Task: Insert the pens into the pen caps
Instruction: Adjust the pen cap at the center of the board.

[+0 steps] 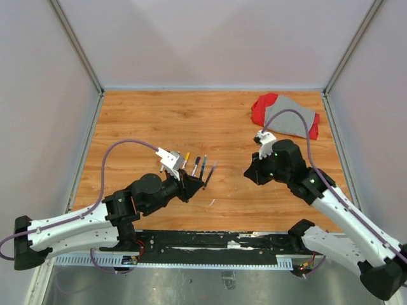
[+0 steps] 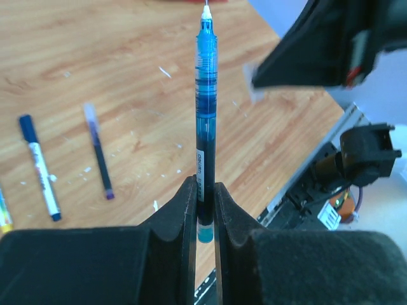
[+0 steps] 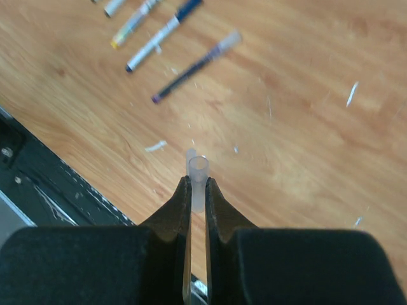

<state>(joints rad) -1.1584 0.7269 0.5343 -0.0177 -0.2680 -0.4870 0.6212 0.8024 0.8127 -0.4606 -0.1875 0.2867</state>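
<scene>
The left arm (image 1: 82, 222) has its jaws clamped on the lower barrel of a blue pen (image 2: 205, 95), whose long axis runs straight out from between them, white tip leading. The right arm (image 1: 343, 216) has its jaws pinched shut on a pale, translucent pen cap (image 3: 198, 175), with its open mouth pointing away from them. In the top view the two sets of jaws are above the table (image 1: 159, 121), apart, with bare wood showing between them — pen tip aimed roughly toward the back of the table, cap mouth roughly leftward. The coming move likely turns on bringing those two axes onto one line. From the left wrist camera the right jaws sit down and to the right of the pen tip rather than dead ahead, so the pair look off-axis and not yet close. Either arm could close the gap — neither looks plainly nearer. The other pens (image 1: 202, 167) lie side by side on the table just beyond the left jaws, and the right wrist view shows them well apart from the cap. A red and grey cloth (image 1: 283, 114) lies near the far right corner.
</scene>
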